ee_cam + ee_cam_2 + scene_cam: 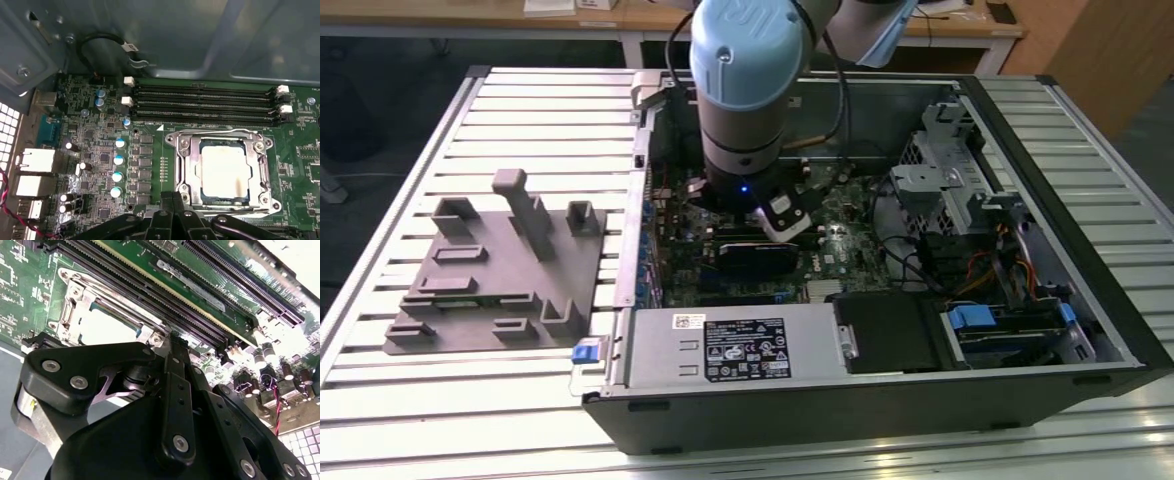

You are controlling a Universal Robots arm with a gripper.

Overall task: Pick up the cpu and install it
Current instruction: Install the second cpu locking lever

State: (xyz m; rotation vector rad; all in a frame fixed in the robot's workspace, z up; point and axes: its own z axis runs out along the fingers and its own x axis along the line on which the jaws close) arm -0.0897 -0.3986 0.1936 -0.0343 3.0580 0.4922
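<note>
Tool [172, 347]: black metal linkage with bolt heads, closest to the lens in both wrist views; its two fingers meet in a narrow closed tip, nothing held between them, hanging just above the motherboard beside the socket.
Cpu [223, 171]: one flat square chip with a pale silvery top, faintly stained at the edges, lying seated inside the socket; also seen in the second wrist view [107, 327].
Socket frame [182, 165]: one square frame of shiny metal around the chip, with screw heads at its corners.
Memory slots [205, 102]: four long black slots in parallel rows, white clips at their ends, running just beside the socket.
Capacitors [119, 160]: a column of four small round cans with pale blue tops, near the socket on the green board.
Motherboard [847, 235]: one green circuit board lying flat in the case.
Computer case [881, 400]: one open dark metal tower on its side, with drive bays at the exterior view's right.
Robot arm [744, 90]: one pale blue and grey jointed arm reaching down into the case.
Grey fixture [494, 270]: one grey plastic plate with several upright posts, at the exterior view's left, apart from the case.
Desk [400, 410]: ribbed aluminium slats carrying case and fixture.
</note>
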